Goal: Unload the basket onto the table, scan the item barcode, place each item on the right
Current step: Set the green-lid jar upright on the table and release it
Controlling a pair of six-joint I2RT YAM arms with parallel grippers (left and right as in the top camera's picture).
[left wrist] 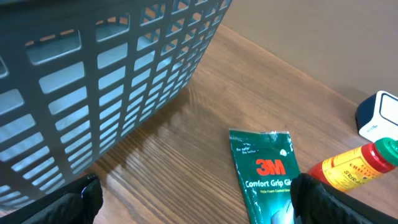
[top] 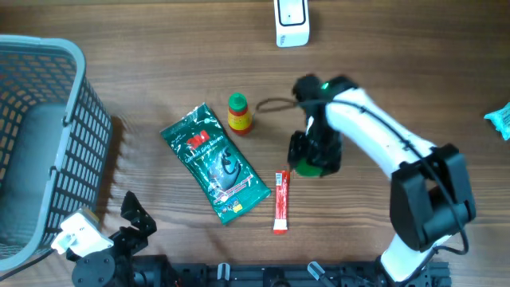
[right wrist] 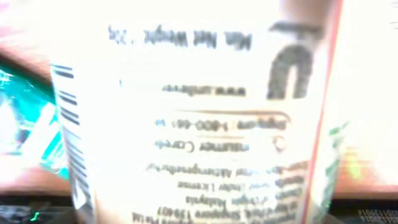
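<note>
Desk (top: 159, 80) from above: the right pincer (top: 317, 151) hangs straight over a small tub (top: 303, 167) with a green top. The tub stands near the middle of the desk, just right of a red sachet (top: 280, 201). The arm hides the jaws, so I cannot tell whether they have the tub or only bracket it. A white scanner (top: 291, 20) sits at the far edge, well apart from the tub. A green packet (top: 215, 163) and a yellow bottle (top: 239, 113) lie to the left, and a grey basket (top: 40, 44) fills the left corner. The left pincer (top: 137, 215) waits at the near edge beside the basket.

Left wrist: the fingers (left wrist: 87, 202) stand wide apart with nothing between them. Ahead are the basket (left wrist: 93, 74), the green packet (left wrist: 264, 174), the yellow bottle (left wrist: 351, 168) and a corner of the scanner (left wrist: 379, 115).

Right wrist: the tub (right wrist: 205, 112) fills the blurred frame with a white printed wall. Its barcode (right wrist: 68, 118) runs as a narrow strip down the left side. No finger shows here, so the grip stays unsettled.

The tub looks rigid and probably light, with a smooth round wall that could slip or turn in the jaws. The best hold is likely across the wall on the printed faces. That would leave the barcode strip uncovered and free to face the scanner.
</note>
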